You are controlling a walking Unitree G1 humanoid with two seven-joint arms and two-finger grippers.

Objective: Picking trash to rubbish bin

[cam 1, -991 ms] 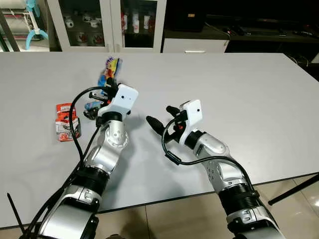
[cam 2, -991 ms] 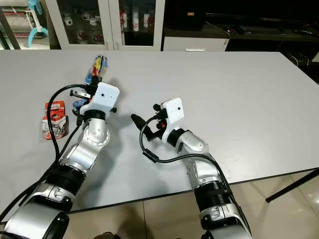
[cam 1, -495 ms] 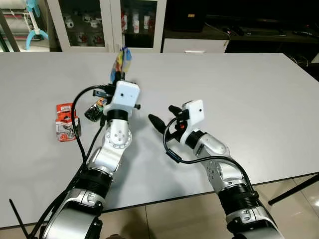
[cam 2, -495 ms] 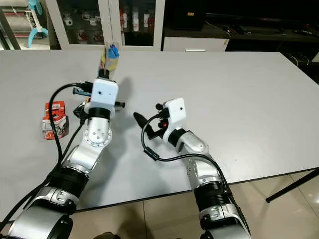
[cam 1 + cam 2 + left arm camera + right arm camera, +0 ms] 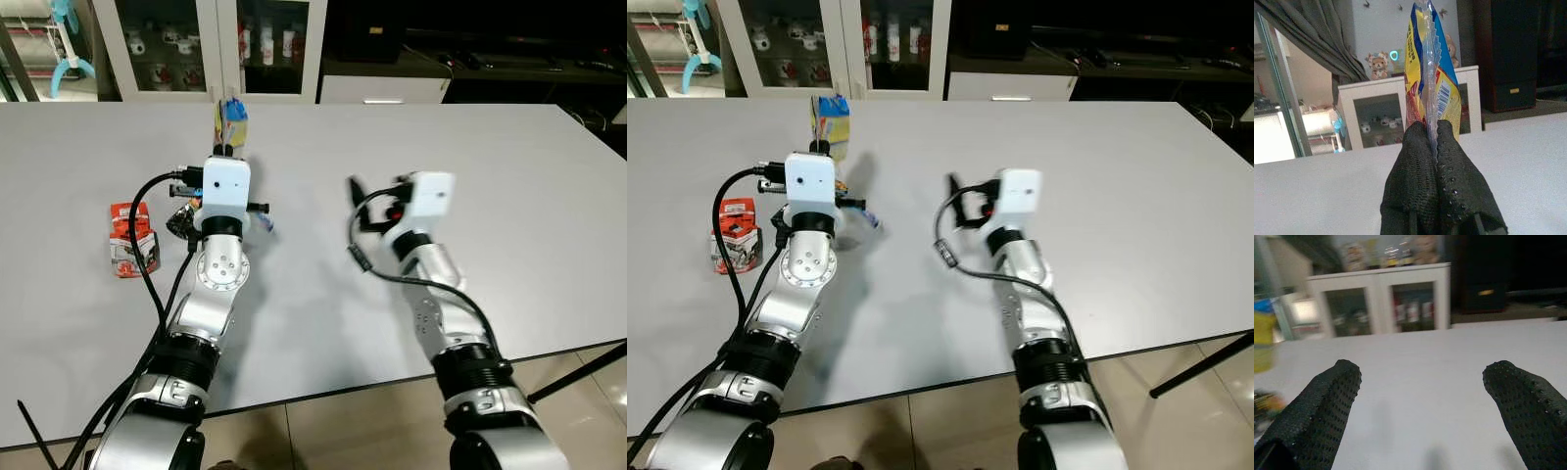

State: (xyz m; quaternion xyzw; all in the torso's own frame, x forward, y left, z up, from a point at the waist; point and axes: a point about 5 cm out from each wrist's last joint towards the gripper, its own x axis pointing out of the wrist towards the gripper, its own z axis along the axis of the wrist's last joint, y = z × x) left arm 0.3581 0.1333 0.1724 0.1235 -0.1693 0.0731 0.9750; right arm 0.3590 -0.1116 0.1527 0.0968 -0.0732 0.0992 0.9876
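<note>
A yellow and blue snack wrapper stands upright in the air above the white table. My left gripper is shut on the wrapper's lower edge, the fingers pointing away from me. To the right of it, over the middle of the table, my right gripper is raised and open with nothing between its fingers. A red packet lies flat on the table left of my left arm. A dark crumpled wrapper sits beside that arm.
A small blue scrap lies just right of my left wrist. A white glass-door cabinet stands behind the table's far edge. The table's near edge runs under my arms, with tiled floor at the lower right.
My left gripper has turned the wrapper upright and brought it slightly left. My right arm has lifted off the table and swung right, its gripper now pointing away from me.
</note>
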